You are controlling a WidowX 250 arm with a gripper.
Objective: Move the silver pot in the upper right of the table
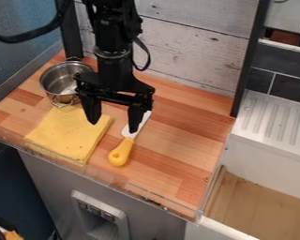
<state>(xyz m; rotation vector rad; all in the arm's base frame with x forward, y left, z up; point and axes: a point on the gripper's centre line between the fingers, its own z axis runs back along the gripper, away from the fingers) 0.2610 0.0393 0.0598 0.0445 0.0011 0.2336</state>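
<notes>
The black gripper [116,121] hangs over the middle-left of the wooden table, its two fingers spread wide with nothing between them. To its left, the silver pot [52,80] stands upright at the table's back left, near the corner post. Part of the pot's right side is close behind the gripper's left finger in this view. Something small and brownish shows low inside the pot. The wooden table [177,140] carries all of these.
A yellow cloth [68,133] lies in front of the pot. Beside it is a knife-like tool with a yellow handle [120,152], its pale blade below the gripper. A clear rim [115,183] edges the table's front; a white sink unit [271,150] stands at right.
</notes>
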